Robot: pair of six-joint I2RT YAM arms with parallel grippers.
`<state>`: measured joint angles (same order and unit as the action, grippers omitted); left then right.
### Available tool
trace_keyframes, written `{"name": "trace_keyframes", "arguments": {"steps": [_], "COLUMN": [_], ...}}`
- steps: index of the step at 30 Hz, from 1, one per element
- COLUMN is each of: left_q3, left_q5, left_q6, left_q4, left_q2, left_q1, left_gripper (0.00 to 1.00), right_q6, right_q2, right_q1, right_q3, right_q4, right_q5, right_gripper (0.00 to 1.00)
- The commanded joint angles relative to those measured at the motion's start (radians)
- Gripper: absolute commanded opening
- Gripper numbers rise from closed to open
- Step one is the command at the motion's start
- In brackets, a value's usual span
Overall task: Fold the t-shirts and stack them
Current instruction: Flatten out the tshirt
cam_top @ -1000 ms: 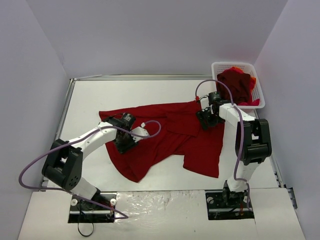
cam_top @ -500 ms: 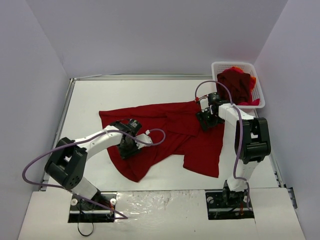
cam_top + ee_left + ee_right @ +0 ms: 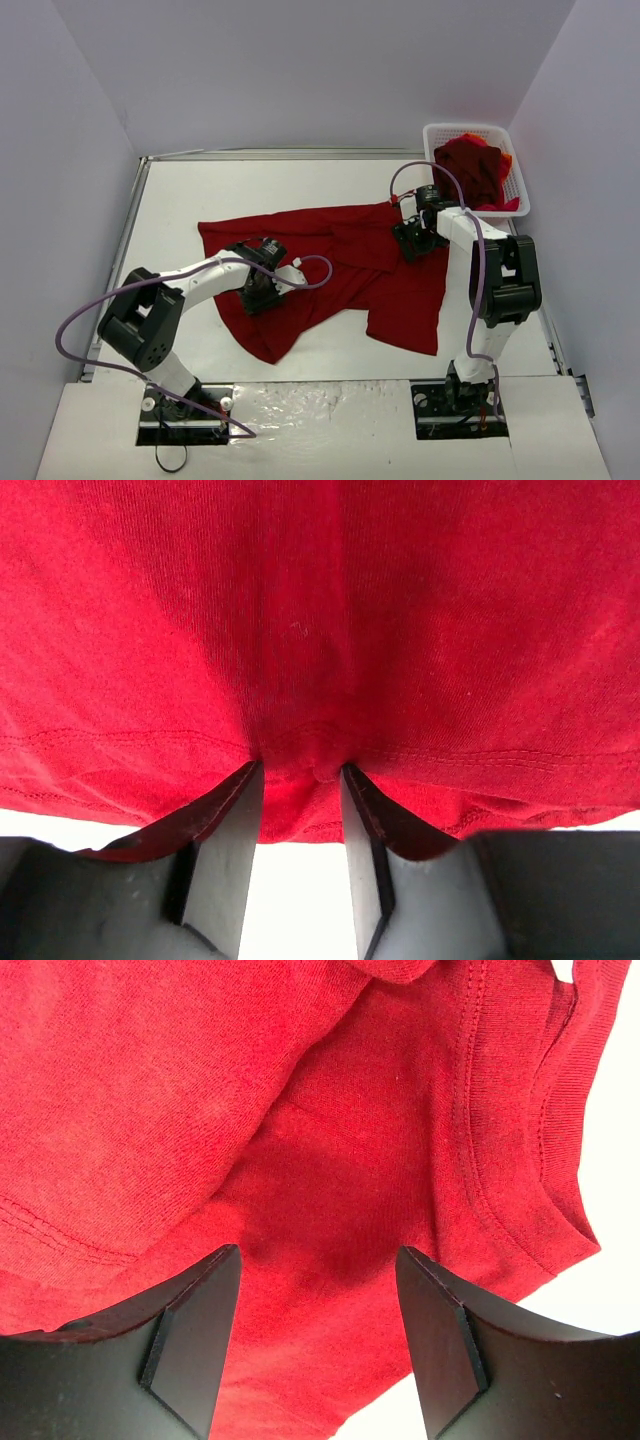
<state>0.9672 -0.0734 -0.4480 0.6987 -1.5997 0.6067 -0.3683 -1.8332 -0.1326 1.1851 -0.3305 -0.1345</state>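
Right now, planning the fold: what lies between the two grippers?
The top view shows the dark red t-shirt, unbroken from left gripper to right gripper, with the left arm's purple cable looped above it.

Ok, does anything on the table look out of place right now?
Yes. The t-shirt on the table lies crooked and rumpled, partly doubled over rather than flat. In the basket, the heaped shirts rise above the rim, and a brighter piece seems draped over its near edge.
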Motion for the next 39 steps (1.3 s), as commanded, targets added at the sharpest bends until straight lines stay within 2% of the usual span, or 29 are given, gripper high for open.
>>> {"name": "trace_keyframes", "arguments": {"steps": [1, 7, 11, 19, 23, 37, 39], "left_q3": [0.021, 0.033, 0.031, 0.044, 0.053, 0.079, 0.084], "left_q5": [0.014, 0.0, 0.0, -0.006, -0.009, -0.031, -0.035], "left_q6": [0.003, 0.008, 0.011, 0.011, 0.015, 0.023, 0.022], "left_q4": [-0.001, 0.005, 0.008, 0.048, 0.067, 0.108, 0.113], "left_q2": [-0.011, -0.032, -0.023, 0.014, 0.033, 0.067, 0.06], "left_q1": [0.002, 0.002, 0.002, 0.002, 0.002, 0.002, 0.002], "left_gripper": [0.34, 0.13, 0.09, 0.09, 0.02, 0.02, 0.06], "right_q6": [-0.003, -0.004, -0.006, -0.006, -0.006, -0.006, -0.006], "right_q2": [-0.014, -0.018, -0.02, -0.018, -0.018, -0.02, -0.02], "right_q1": [-0.009, -0.009, -0.009, -0.009, -0.009, -0.012, -0.012], "right_q3": [-0.008, -0.008, -0.008, -0.012, -0.012, -0.013, -0.013], "right_q4": [-0.018, -0.019, -0.019, -0.019, -0.019, -0.021, -0.021], "right_q5": [0.022, 0.027, 0.027, 0.032, 0.033, 0.041, 0.041], "right_gripper": [0.59, 0.59, 0.59, 0.59, 0.59, 0.59, 0.59]}}
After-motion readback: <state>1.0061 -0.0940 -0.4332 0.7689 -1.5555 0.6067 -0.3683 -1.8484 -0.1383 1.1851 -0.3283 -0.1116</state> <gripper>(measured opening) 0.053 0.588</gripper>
